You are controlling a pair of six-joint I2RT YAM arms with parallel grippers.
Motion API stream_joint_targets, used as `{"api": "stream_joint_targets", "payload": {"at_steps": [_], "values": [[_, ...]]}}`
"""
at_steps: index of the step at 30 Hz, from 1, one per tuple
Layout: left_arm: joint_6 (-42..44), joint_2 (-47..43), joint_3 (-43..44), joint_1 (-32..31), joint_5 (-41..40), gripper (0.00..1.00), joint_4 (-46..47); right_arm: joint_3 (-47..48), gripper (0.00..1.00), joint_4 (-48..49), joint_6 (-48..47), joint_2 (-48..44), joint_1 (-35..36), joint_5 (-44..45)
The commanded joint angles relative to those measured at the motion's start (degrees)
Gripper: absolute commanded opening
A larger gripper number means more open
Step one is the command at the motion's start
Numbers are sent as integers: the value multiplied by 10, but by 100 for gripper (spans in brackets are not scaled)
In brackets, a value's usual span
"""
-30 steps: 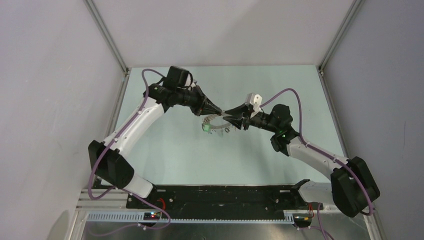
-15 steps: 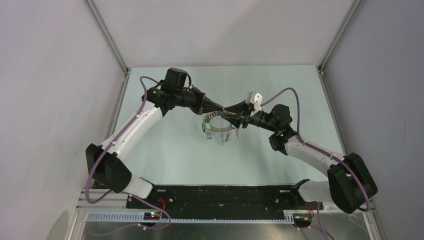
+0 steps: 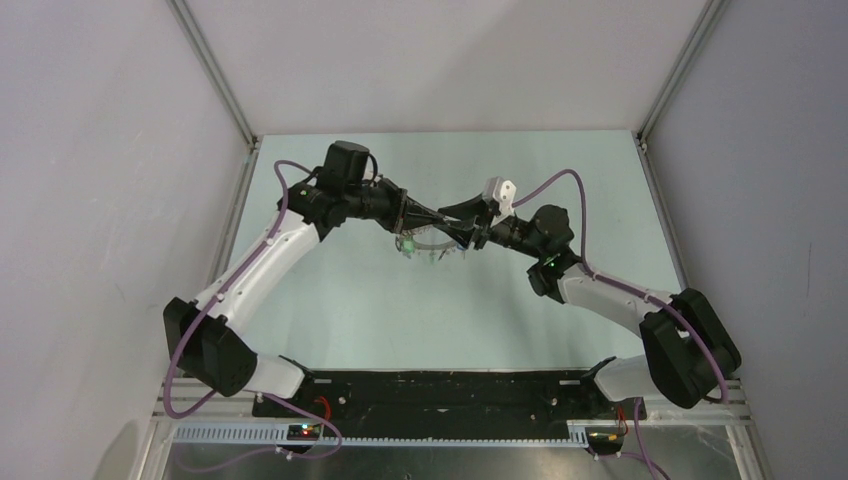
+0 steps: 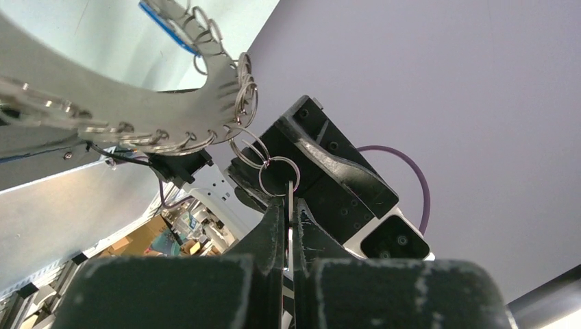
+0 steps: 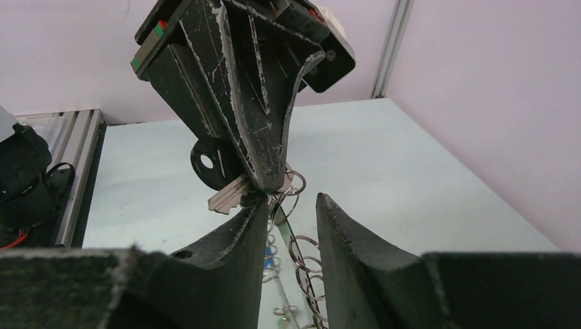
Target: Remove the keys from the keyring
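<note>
Both arms have barely moved since the earlier frames, and the bunch still hangs under the tips much as before.

The left gripper is pinched fully closed on a thin metal piece, seemingly one key seen edge-on. Its small split ring sits just past the fingertips. The right gripper has its jaws apart at a narrow-to-middling gap and is gripping nothing I can confirm. The left tips press in just above that gap, and the chain of small rings drops down through it.

The keyring curves away beyond the left jaws and is held up in the air. The keys hang from it below both tips, and a black-headed key sits right beside the left tips.

Progress looks like early days. No loose key shows on the table, so probably all are still to come off.

In the way: the two grippers crowd each other, the ring tangle hides the split, and the purple cables loop nearby.
</note>
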Motion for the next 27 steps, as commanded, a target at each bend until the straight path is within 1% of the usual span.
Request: {"api": "stream_joint_targets", "payload": {"at_steps": [1, 3, 7, 8, 9, 10, 12, 20, 25, 27], "values": [[-21, -31, 3, 3, 13, 0, 35, 33, 36, 40, 4, 11, 12, 21], [-23, -31, 3, 4, 14, 0, 39, 36, 34, 33, 2, 14, 13, 21], [-25, -31, 4, 5, 19, 0, 44, 36, 24, -1, -8, 7, 12, 20], [-25, -31, 5, 8, 20, 0, 45, 36, 19, -8, -12, 1, 11, 19], [-24, -31, 4, 9, 23, 0, 47, 37, 15, -19, -13, 0, 10, 18], [-23, -31, 5, 13, 24, 0, 49, 37, 7, -23, -14, -6, 10, 17], [-23, -33, 1, 19, 25, 0, 51, 37, 1, -44, -16, -15, 8, 15], [-19, -36, 0, 42, 33, 0, 55, 31, 0, -88, -14, -53, -5, 4], [-19, -34, -4, 43, 35, 0, 57, 25, 0, -76, 3, -70, -12, -15], [-18, -34, -5, 42, 34, 0, 58, 23, 0, -61, 23, -73, -13, -25]]}}
